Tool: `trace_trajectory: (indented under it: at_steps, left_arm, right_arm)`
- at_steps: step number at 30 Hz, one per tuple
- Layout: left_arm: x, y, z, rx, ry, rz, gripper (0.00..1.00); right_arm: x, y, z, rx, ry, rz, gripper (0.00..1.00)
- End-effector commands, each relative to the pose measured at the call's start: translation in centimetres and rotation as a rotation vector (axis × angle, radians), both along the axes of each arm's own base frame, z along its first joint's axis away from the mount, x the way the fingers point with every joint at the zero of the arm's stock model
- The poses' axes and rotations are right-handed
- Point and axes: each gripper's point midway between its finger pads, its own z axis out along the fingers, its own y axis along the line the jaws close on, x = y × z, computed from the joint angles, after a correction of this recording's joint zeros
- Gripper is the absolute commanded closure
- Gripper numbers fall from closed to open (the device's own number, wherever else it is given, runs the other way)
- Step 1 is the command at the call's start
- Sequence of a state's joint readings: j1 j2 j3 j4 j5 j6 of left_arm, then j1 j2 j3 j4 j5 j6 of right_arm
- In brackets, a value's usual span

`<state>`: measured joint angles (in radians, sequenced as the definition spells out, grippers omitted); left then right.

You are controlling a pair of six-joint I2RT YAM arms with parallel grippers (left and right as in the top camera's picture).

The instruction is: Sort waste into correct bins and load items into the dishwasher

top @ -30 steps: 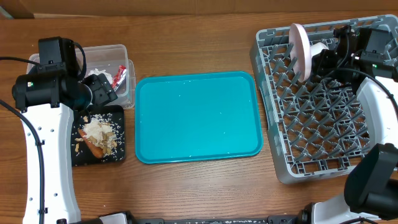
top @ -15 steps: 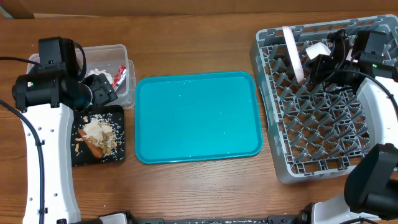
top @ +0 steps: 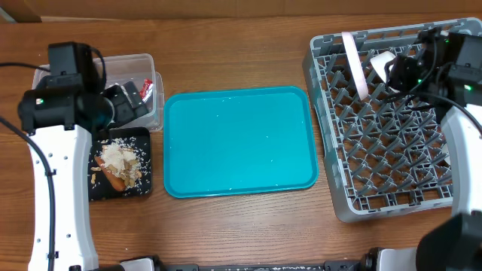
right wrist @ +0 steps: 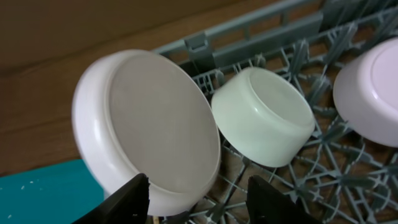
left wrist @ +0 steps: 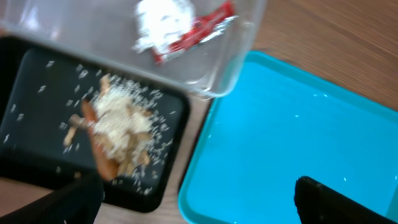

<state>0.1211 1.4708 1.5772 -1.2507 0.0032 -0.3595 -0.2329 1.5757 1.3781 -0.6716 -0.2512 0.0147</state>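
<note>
White right arm (top: 461,124) reaches over grey rack (top: 376,177), fingers (right wrist: 127,199) parted near plate (right wrist: 149,118).

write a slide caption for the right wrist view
White plate stands on edge in the grey dish rack, a small bowl beside it.

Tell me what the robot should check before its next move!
1. Plate standing on edge in the rack: ok.
2. Right gripper open: ok. Clear of the plate: cannot tell.
3. Left gripper open and empty: ok.
4. Wrapper and paper in the tub: ok.
5. Scraps and carrot in the black tray: ok.
6. Teal tray holds no dishes: ok.
</note>
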Motion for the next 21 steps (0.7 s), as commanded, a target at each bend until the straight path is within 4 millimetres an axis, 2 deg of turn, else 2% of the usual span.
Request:
trace_trajectory:
  at_steps: [1, 3, 5, 6, 8, 13, 18, 21]
  left_arm:
    - [1.0, -3.8, 0.5, 0.033, -0.04, -0.204, 0.0]
    - [1.1, -5.6, 0.6, 0.05, -0.046, -0.291, 0.0]
    - [0.8, -7.0, 0.5, 0.065, -0.036, -0.362, 0.0]
    - [0.5, -7.4, 0.3, 0.071, -0.024, -0.382, 0.0]
    - [-1.1, -7.4, -0.4, 0.072, 0.045, -0.392, 0.0]
    - [-4.7, -6.1, -1.5, 0.056, 0.204, -0.365, 0.0]
    - [-6.8, -5.9, -1.7, 0.045, 0.278, -0.353, 0.0]
    - [-7.2, -6.0, -1.6, 0.049, 0.226, -0.352, 0.0]
  right_arm:
    - [-0.1, 2.2, 4.4, -0.049, -0.074, 0.009, 0.38]
    - [-0.3, 3.2, 4.1, -0.083, -0.05, 0.015, 0.31]
    - [-0.8, 4.4, 3.6, -0.123, -0.015, 0.023, 0.05]
    - [-1.0, 4.9, 3.3, -0.129, -0.001, 0.032, 0.0]
    - [-2.1, 6.3, 2.6, -0.125, 0.053, 0.068, 0.0]
    - [-5.1, 6.6, 1.4, -0.109, 0.181, 0.07, 0.0]
    - [-7.7, 6.6, 1.9, -0.091, 0.226, 0.051, 0.0]
    - [-9.0, 6.6, 2.2, -0.09, 0.232, 0.052, 0.0]
